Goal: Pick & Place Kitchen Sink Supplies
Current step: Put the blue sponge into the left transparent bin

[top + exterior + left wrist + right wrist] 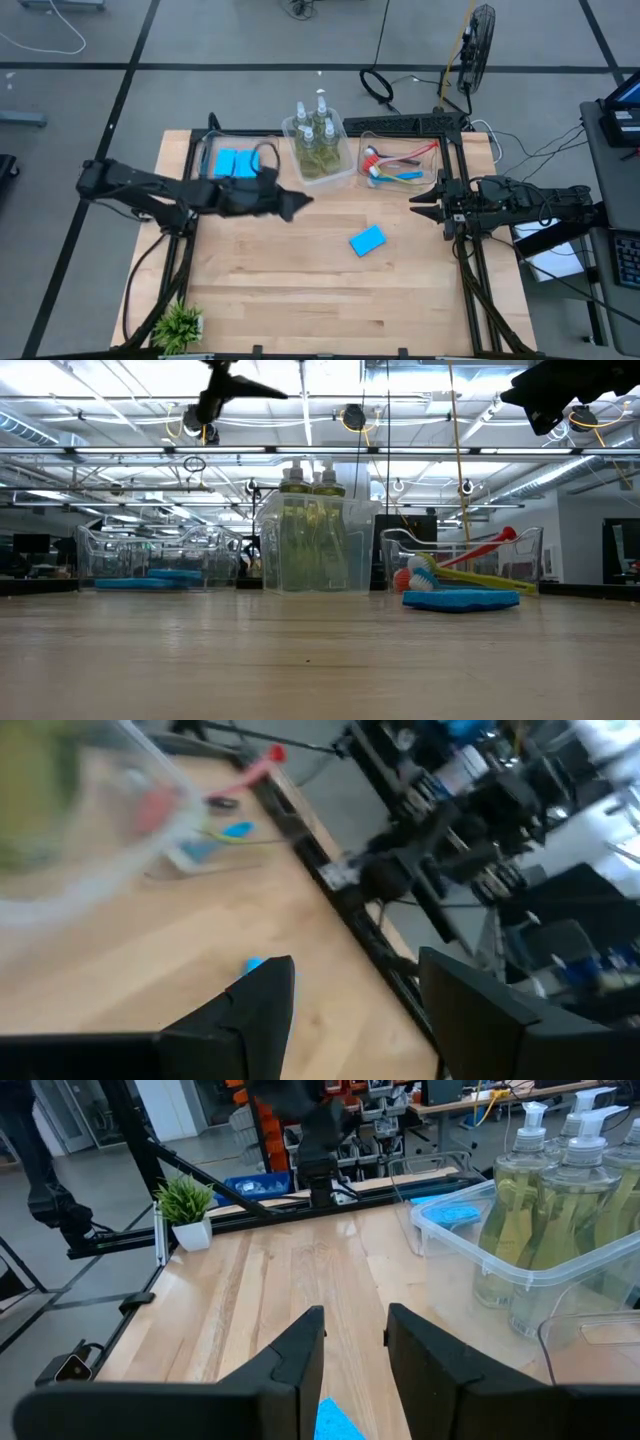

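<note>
One blue sponge (pixel 367 240) lies flat on the bare table, in front of the brush bin in the low view (pixel 460 598). Other blue sponges (pixel 236 163) lie in the left clear bin. Several pump bottles (pixel 318 130) of yellow-green liquid stand in the middle bin. Coloured brushes (pixel 395 165) lie in the right bin. My left gripper (pixel 305 200) hovers open above the table, left of the loose sponge, which peeks past one of its fingers (pixel 252 963). My right gripper (pixel 413 207) hovers open to the sponge's right; the sponge (pixel 335 1420) shows between its fingers, below them.
The three clear bins (pixel 300 125) stand in a row along the far edge. A small potted plant (pixel 180 325) sits at the near left corner. A black frame (pixel 470 270) rims the table's sides. Bare wood lies in the near half around the loose sponge.
</note>
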Controlling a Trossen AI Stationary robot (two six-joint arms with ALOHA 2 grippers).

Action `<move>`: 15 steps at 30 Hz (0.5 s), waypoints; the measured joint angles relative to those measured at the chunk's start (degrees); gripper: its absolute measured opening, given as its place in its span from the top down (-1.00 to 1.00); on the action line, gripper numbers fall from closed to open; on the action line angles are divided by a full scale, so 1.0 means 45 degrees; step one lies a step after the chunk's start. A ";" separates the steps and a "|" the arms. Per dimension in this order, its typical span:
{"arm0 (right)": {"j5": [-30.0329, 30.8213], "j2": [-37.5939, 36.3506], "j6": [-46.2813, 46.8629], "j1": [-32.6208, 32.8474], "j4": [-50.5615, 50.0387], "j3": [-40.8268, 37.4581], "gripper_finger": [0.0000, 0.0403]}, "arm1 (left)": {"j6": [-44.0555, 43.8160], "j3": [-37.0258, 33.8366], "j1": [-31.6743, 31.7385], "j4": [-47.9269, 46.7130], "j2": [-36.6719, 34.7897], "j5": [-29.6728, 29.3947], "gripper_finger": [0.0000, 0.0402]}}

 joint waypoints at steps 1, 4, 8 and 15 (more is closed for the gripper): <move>0.0000 0.0000 0.0000 -0.0002 0.0000 0.0003 0.50 | 0.0080 0.0000 -0.0228 0.0548 0.0372 -0.0101 -0.08; 0.0000 0.0000 0.0000 -0.0001 0.0000 0.0003 0.50 | 0.0597 -0.0005 -0.0768 0.2362 0.1557 -0.0182 -0.08; 0.0000 0.0000 0.0000 -0.0002 -0.0005 0.0003 0.50 | 0.1683 0.0088 -0.1198 0.4494 0.3000 -0.0182 -0.07; 0.0000 0.0000 0.0000 -0.0002 -0.0012 0.0003 0.50 | 0.2923 0.2860 -0.1416 0.2251 0.5118 0.0022 0.06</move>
